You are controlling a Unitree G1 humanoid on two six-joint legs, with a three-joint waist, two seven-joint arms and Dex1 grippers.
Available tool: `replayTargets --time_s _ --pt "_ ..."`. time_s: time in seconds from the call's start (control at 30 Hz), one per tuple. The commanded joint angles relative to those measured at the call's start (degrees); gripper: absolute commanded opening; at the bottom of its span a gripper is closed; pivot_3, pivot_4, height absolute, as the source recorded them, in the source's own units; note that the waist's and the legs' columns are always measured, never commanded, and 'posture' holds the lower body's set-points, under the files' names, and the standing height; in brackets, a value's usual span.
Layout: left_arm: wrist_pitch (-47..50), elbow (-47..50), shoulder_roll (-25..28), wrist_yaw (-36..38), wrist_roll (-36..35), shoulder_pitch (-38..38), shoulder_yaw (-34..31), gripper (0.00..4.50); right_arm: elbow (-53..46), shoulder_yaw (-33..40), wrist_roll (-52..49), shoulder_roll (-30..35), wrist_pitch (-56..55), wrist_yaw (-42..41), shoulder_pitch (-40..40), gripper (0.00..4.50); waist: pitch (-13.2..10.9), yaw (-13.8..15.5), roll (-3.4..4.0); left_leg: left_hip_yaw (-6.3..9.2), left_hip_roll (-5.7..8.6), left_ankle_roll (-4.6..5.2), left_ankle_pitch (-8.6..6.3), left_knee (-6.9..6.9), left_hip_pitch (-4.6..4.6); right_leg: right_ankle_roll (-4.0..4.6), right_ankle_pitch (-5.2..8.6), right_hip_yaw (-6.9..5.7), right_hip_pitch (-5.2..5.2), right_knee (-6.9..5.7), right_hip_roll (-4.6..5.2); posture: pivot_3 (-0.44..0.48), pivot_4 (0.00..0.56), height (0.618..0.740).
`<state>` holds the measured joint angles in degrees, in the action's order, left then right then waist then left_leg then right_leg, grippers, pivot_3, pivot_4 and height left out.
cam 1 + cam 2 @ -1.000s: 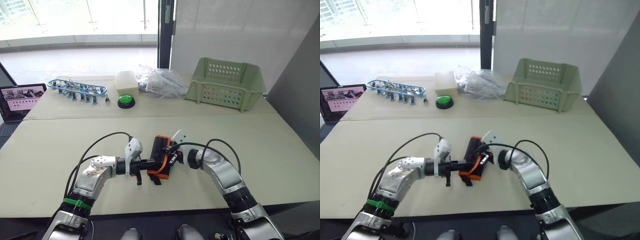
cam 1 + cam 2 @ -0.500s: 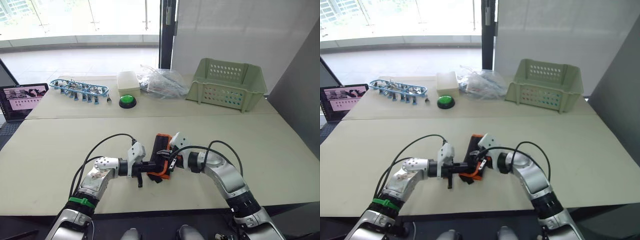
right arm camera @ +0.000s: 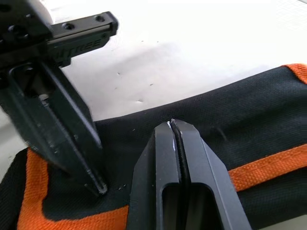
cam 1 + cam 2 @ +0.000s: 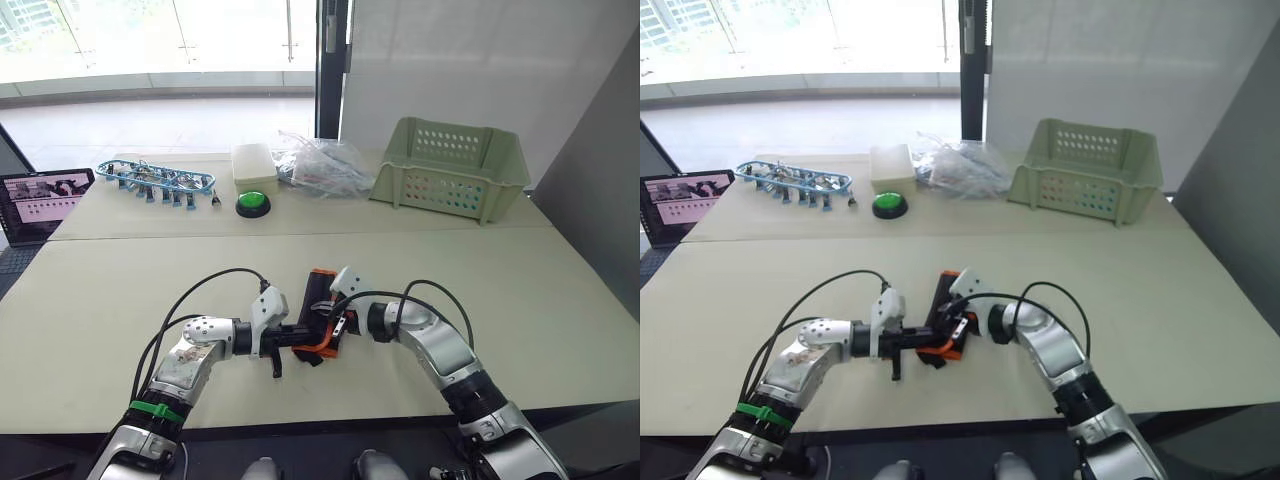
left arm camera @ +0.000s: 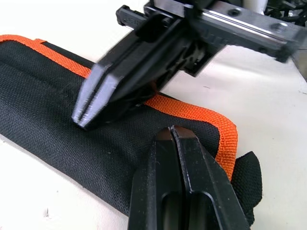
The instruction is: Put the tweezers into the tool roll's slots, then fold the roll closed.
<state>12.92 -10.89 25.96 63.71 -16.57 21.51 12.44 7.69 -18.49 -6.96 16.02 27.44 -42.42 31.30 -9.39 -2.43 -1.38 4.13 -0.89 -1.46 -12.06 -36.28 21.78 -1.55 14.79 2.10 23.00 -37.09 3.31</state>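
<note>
We see the roll (image 4: 319,312) lying folded on the near counter (image 4: 560,300), between both grippers. Our left gripper (image 5: 172,132) and right gripper (image 3: 173,125) each have their fingers closed, tips pressing on its black fabric, gripping nothing.

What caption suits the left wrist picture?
Both shut grippers, left gripper and right gripper, press on the folded tool roll.
</note>
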Motion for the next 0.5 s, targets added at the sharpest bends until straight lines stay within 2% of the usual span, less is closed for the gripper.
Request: replayTargets --time_s 0.03,0.23,0.5 --pt "1.8 0.0 0.9 0.7 1.8 -2.1 2.0 0.02 6.1 2.1 2.1 0.4 1.0 3.5 0.8 0.0 0.0 0.0 0.0 0.0 0.0 0.0 0.0 0.0 -0.04 0.0 0.0 0.0 -0.03 0.0 0.0 0.0 0.15 0.722" --pt "1.8 0.6 1.0 0.3 1.9 -2.3 2.0 0.02 17.6 4.3 2.5 -2.0 -1.6 6.4 7.4 0.0 0.0 0.1 0.0 -0.02 0.0 0.0 0.0 0.0 -0.25 0.0 -0.01 0.02 -0.21 -0.01 0.0 0.0 0.15 0.722" --pt "1.4 0.6 1.1 0.1 2.4 -2.2 1.8 0.02 25.5 6.4 3.0 -3.6 -6.2 7.0 12.3 0.0 0.0 0.0 0.01 -0.07 0.01 0.0 0.0 0.08 -0.29 0.0 -0.01 0.08 -0.26 0.05 0.02 0.0 0.15 0.722"
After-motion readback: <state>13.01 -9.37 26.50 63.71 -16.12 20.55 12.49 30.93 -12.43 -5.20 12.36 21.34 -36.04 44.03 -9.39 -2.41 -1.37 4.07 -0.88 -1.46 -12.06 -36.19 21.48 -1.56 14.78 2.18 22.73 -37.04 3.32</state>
